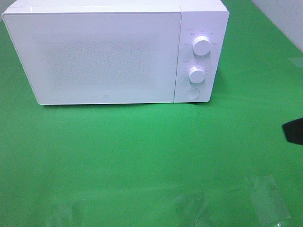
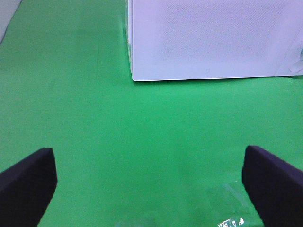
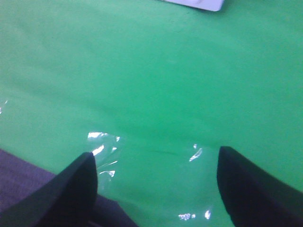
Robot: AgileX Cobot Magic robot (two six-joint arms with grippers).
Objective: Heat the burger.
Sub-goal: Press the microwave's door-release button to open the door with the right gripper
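Looking down from the exterior high camera, a white box-shaped microwave oven [image 1: 109, 54] stands at 12 o'clock on the flat green cloth-covered table [image 1: 142, 151], with its frosted door shut. On the panel at the door's 3 o'clock side sit two round white knobs, the upper knob [image 1: 201, 46] above the lower knob [image 1: 197, 74], with a round white push button [image 1: 192, 93] at 6 o'clock from them. Patches of clear shiny tape [image 1: 191, 205] lie on the cloth toward 6 o'clock. A black piece of the right arm [image 1: 294, 131] pokes in at 3 o'clock.

In the left wrist view, the left gripper [image 2: 151, 189] has its two dark padded fingers [image 2: 28, 184] spread wide apart with only green cloth between them. The microwave oven [image 2: 213, 38] stands well ahead.

In the right wrist view, the right gripper [image 3: 156, 189] also has its fingers [image 3: 255, 189] parted and holds nothing. It sits over a crinkled patch of clear tape [image 3: 142, 161], and a corner of the microwave oven [image 3: 203, 4] shows far ahead.

The burger shows in no view, so its place cannot be told.
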